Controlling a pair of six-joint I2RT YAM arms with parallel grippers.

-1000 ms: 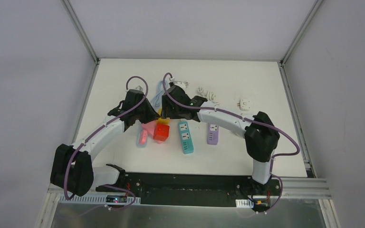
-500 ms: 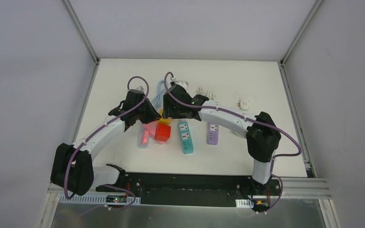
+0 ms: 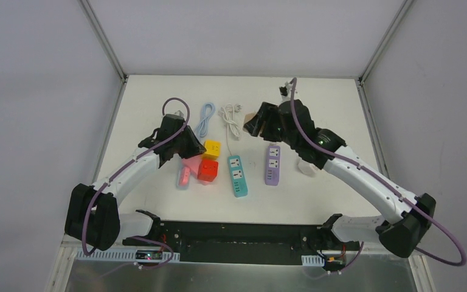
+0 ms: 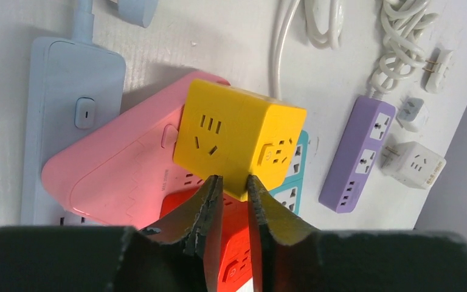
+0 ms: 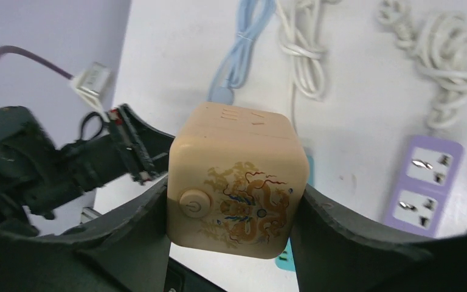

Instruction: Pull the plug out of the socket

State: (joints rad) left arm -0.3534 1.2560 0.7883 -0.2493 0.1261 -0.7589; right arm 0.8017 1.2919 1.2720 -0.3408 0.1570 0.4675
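Gold dragon motif on beige cube [image 5: 237,182], yellow cube socket [image 4: 231,134], red cube socket [image 3: 207,170], pink strip [image 4: 109,176], teal strip [image 3: 238,176], lilac strip [image 3: 272,165], pale blue strip [image 4: 61,91], white worktop [image 3: 334,103]

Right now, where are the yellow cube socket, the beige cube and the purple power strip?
yellow cube socket [image 4: 210,131]: left wrist view, slotted face.
beige cube [image 5: 237,201]: right wrist view, dragon-printed face.
purple power strip [image 3: 272,165]: top view, its middle.

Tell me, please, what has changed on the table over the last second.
The right gripper swung from the middle of the table toward the far right, carrying the beige cube clamped in its jaws and uncovering the yellow cube. The left gripper opened slightly at the yellow cube; the teal strip and purple strip did not move.
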